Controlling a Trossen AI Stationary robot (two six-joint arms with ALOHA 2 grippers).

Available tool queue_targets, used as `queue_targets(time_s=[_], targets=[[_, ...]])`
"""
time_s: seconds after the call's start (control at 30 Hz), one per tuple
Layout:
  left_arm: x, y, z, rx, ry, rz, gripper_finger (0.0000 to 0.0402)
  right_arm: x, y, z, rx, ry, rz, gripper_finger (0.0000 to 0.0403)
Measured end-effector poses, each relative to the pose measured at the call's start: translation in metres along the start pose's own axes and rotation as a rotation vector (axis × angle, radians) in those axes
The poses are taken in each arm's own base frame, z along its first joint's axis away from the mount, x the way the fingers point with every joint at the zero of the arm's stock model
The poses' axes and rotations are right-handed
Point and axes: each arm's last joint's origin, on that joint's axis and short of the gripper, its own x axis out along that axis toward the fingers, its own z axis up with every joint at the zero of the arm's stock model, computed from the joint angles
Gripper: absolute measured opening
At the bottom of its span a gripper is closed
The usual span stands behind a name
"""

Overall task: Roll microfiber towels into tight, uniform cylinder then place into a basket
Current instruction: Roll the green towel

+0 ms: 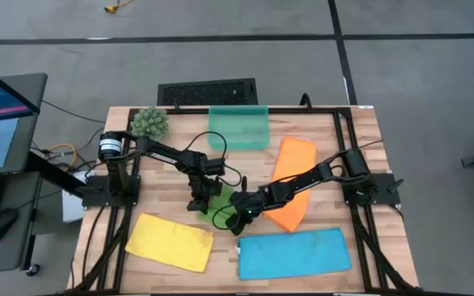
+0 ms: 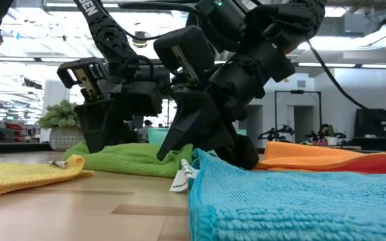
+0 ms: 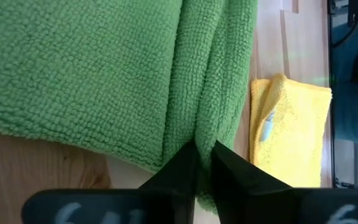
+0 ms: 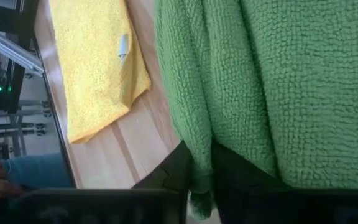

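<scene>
**benchbot_42:** So both grippers are down on the green towel (image 1: 217,200) mid-table. In the left wrist view the left gripper (image 3: 204,152) has its fingers nearly together, pinching a folded ridge of the green cloth. The right gripper (image 4: 199,163) does the same from the other side, a thin fold caught between its tips. Looks to me like the start of the roll. Any tips?

**rollmaster:** Keep the two pinches level with each other along the same edge, otherwise the roll cones out instead of coming up as an even cylinder. I'd turn both wrists together and keep the cloth taut between them. It's fluffy stuff, so a shallow pinch could slip out.

**benchbot_42:** What's around it? Working outward from the front edge of the table.

**rollmaster:** Closest to the front is the blue towel (image 1: 294,253), flat, with the yellow towel (image 1: 170,242) beside it on the left arm's side. The blue one's corner sits very near the right gripper in the low view, so I'd watch it doesn't get dragged into the roll. The orange towel (image 1: 290,182) lies under the right arm, touching or just beside the green, can't tell which. Farther back is the basket (image 1: 238,126), well apart, with a spiky plant ball (image 1: 150,122) next to it.

**benchbot_42:** So the basket path is open?

**rollmaster:** Seems so, nothing sits between the green towel and it.
</scene>
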Motion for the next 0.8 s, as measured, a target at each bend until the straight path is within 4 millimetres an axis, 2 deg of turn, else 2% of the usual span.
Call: queue_targets(time_s=[0.27,0.4,0.57,0.8], targets=[[-0.002,-0.001,0.001,-0.027,0.001,-0.016,0.0100,0.000,0.001,0.000,0.024,0.004,0.016,0.0175],[-0.008,-0.003,0.012,-0.024,0.004,0.030,0.0111,0.000,0.001,0.000,0.053,0.004,0.017,0.0199],[-0.024,-0.008,0.028,0.035,0.054,0.153,0.0108,0.000,0.000,0.000,0.064,0.009,0.006,0.0180],[-0.037,-0.015,0.038,0.093,0.100,0.190,0.0107,0.000,-0.002,-0.002,0.107,0.021,-0.008,0.0090]])
